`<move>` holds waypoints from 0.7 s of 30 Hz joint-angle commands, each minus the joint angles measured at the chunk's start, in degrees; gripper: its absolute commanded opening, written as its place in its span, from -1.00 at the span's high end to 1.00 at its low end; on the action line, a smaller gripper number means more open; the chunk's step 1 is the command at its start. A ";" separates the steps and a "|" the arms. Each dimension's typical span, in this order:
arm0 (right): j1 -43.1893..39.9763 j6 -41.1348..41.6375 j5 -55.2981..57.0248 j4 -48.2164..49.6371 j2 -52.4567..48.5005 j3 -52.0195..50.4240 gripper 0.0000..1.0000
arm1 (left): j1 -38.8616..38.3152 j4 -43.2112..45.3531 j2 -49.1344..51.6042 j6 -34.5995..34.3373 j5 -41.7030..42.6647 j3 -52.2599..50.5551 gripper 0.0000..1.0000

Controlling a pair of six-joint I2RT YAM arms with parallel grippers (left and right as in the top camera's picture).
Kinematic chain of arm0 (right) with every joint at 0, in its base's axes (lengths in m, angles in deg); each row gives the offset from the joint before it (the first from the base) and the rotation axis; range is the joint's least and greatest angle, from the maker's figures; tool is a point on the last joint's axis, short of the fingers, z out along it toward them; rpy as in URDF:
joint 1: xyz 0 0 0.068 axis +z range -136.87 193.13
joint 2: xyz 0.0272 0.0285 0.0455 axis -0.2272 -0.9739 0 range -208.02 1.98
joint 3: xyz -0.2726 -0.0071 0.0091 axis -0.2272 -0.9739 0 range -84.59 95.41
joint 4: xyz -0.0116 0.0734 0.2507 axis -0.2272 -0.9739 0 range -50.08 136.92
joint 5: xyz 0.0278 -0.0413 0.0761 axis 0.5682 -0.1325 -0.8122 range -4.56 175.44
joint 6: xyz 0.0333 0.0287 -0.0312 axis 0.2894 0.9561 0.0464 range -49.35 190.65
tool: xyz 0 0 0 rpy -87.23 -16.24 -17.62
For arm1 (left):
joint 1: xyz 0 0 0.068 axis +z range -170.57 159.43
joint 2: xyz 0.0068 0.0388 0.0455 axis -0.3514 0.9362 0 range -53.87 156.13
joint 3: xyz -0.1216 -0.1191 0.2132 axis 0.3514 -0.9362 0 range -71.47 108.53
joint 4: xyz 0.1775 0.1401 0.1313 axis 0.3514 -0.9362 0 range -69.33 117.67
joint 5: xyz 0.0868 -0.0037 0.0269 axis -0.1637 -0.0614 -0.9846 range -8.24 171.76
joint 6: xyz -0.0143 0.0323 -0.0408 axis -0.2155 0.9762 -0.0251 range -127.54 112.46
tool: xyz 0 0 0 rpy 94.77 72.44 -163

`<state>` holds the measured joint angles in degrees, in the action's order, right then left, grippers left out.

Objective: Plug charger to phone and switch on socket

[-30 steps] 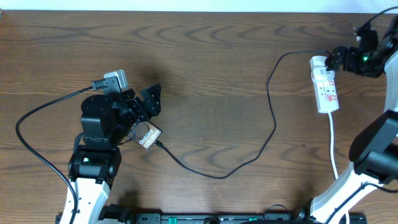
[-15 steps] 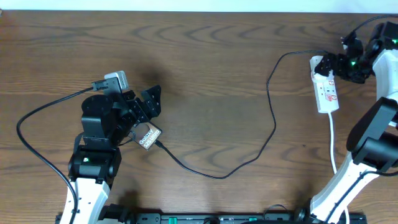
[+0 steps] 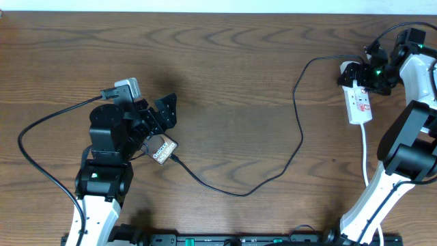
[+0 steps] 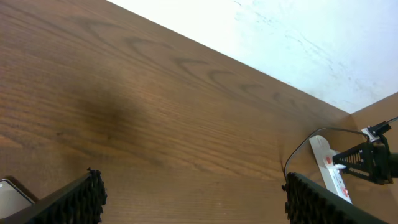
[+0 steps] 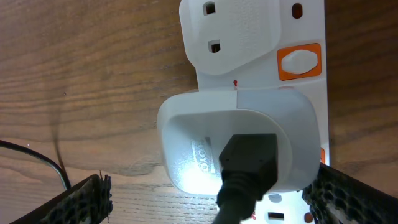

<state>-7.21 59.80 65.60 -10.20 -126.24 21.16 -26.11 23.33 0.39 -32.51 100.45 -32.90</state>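
The phone lies by my left arm, its "Galaxy" end showing; a corner shows in the left wrist view. The charger cable runs from the phone's end in a long loop to the white adapter on the socket strip. My left gripper is open and empty above the table just beyond the phone. My right gripper hovers open over the strip's adapter end, fingers on either side. An orange switch shows on the strip beside a second white plug.
The strip's white cord runs toward the front by the right arm's base. A thick black robot cable loops left of the left arm. The strip and right gripper also show in the left wrist view.
My right gripper has moved left, from beside the strip's far end to over its adapter. The left arm, phone and cable have not moved.
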 commanded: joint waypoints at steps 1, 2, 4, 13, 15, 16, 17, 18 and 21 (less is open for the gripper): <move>0.52 0.59 -1.79 -0.09 -0.81 -0.52 -0.97 | -0.28 -0.13 -0.04 1.40 -0.83 1.79 -0.78; 0.52 0.57 -1.77 -0.09 -0.83 -0.55 -0.97 | -0.28 -0.20 -0.04 1.40 -0.81 1.79 -0.78; 0.52 0.55 -1.75 -0.07 -0.90 -0.55 -0.98 | -0.28 -0.55 -0.04 1.40 -0.83 1.79 -0.78; 0.59 0.52 -3.39 0.17 -3.82 -0.55 -0.99 | -0.28 -1.84 -0.02 1.40 -1.88 1.79 -0.78; 0.68 0.52 -4.76 0.28 -4.72 -0.55 -0.99 | -0.28 -1.86 -0.04 1.40 -1.88 1.79 -0.78; 0.74 0.55 -5.03 0.28 -4.96 -0.55 -0.99 | -0.28 -1.86 -0.02 1.40 -1.86 1.79 -0.78; 0.85 0.55 -4.98 0.26 -5.29 -0.55 -0.99 | -0.28 -1.86 -0.02 1.40 -1.88 1.79 -0.78; 0.96 0.55 -4.98 0.17 -5.57 -0.55 -0.99 | -0.28 -1.86 -0.02 1.40 -1.88 1.79 -0.78; 1.55 0.55 -5.01 -0.35 -5.95 -0.55 -0.96 | -0.28 -1.86 -0.02 1.40 -1.88 1.79 -0.78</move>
<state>-7.47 59.85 65.71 -9.33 -128.38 21.53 -26.11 21.58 0.39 -32.49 99.38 -32.90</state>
